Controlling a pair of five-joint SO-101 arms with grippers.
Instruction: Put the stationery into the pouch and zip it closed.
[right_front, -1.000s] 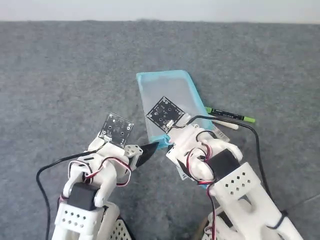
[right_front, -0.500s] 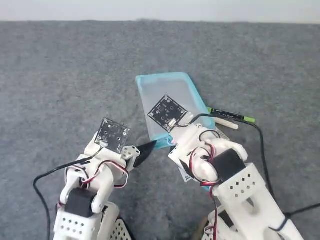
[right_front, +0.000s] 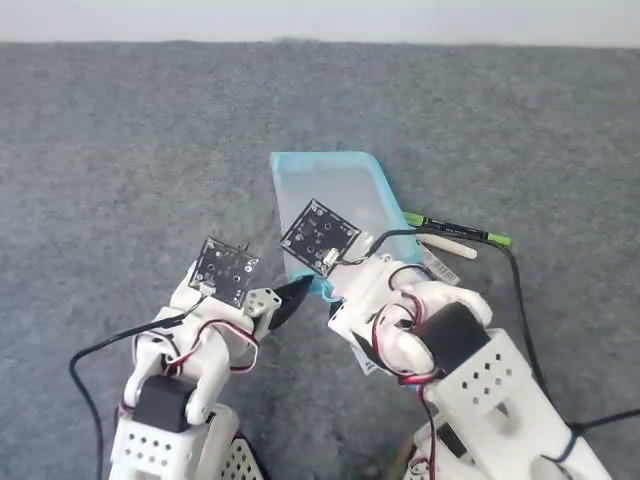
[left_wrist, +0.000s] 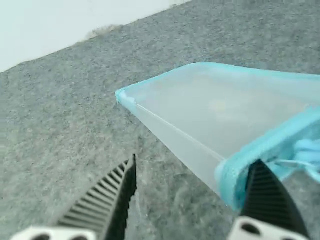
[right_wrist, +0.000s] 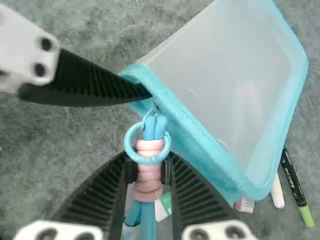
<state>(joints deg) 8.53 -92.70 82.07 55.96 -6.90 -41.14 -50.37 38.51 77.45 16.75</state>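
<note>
Grey carpet (right_front: 120, 130), pale wall (right_front: 300, 20) behind. Right gripper (right_wrist: 147, 164) pinches zipper pull (right_wrist: 148, 145), hiding pouch's (right_front: 345, 185) near end; left gripper (left_wrist: 195, 164) spread wide.

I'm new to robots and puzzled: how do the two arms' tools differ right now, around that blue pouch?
The left tool stands wide open, while the right tool is shut. The left tool grips nothing, one finger at a corner of the pouch; the right tool pinches the zip pull. Both have black ridged fingers and sit at the pouch's same end.
</note>
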